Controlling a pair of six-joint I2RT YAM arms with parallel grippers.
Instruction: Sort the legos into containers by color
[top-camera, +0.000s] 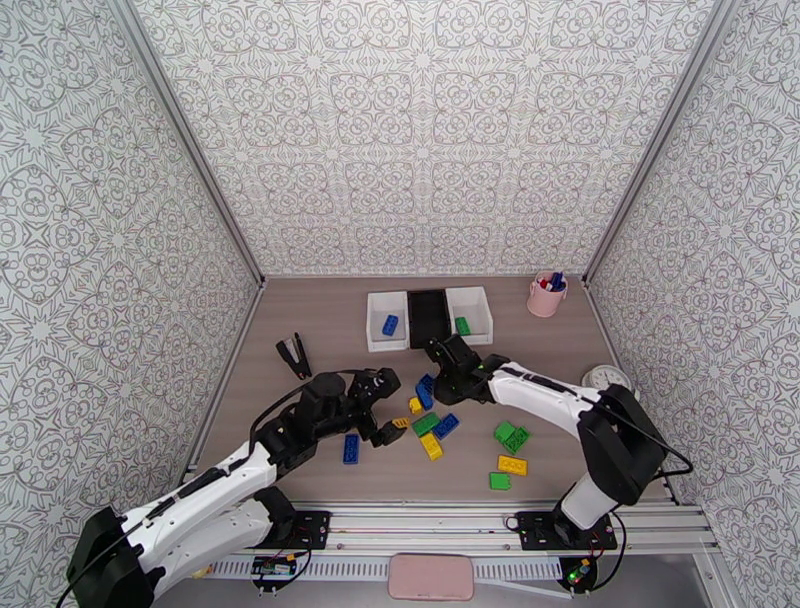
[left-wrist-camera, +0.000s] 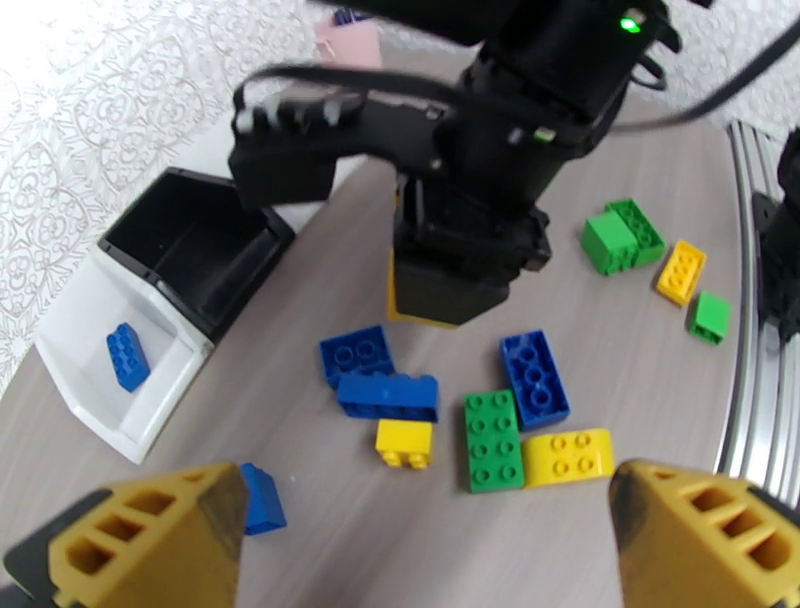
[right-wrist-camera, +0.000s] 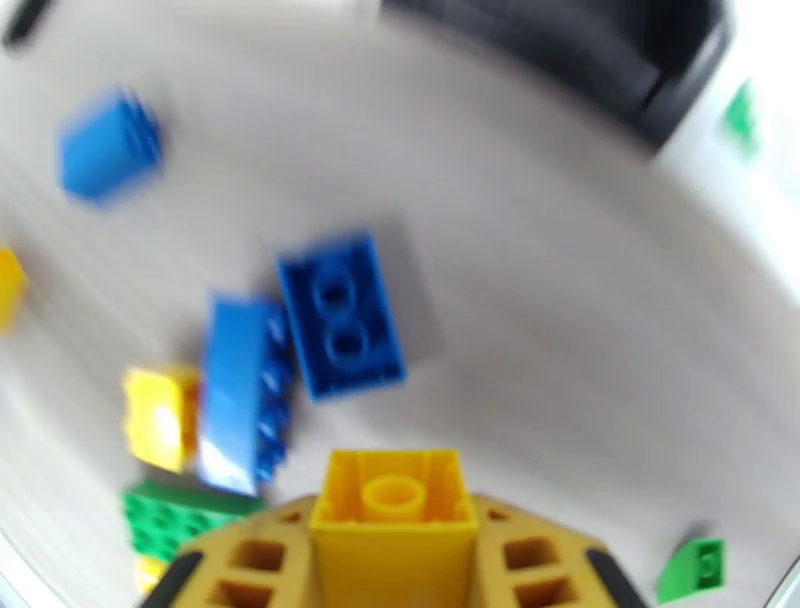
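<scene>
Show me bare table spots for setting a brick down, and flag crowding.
The table is bare at left, between the stapler and the left white bin; between the right white bin and the pink cup; and along the near edge between the lone blue brick and the square green brick. Crowded: the brick cluster in front of the black bin.

Left container (top-camera: 380, 305), middle container (top-camera: 428, 315) and right container (top-camera: 472, 305) sit in a row at the back centre of the table (top-camera: 320, 310), sides touching. One lego (top-camera: 390, 324) is in the left, another lego (top-camera: 462, 326) in the right. Pen cup (top-camera: 547, 296) is right of the row, stapler (top-camera: 293, 355) left and forward of it. Your main lego cluster (top-camera: 432, 425) lies in front of the middle container, a smaller group (top-camera: 512, 437) to its right (nearer the bases), a lone lego (top-camera: 351, 448) to its left. The right gripper (right-wrist-camera: 392, 530), held lego (right-wrist-camera: 392, 490) between its fingers, sits between row and cluster.
</scene>
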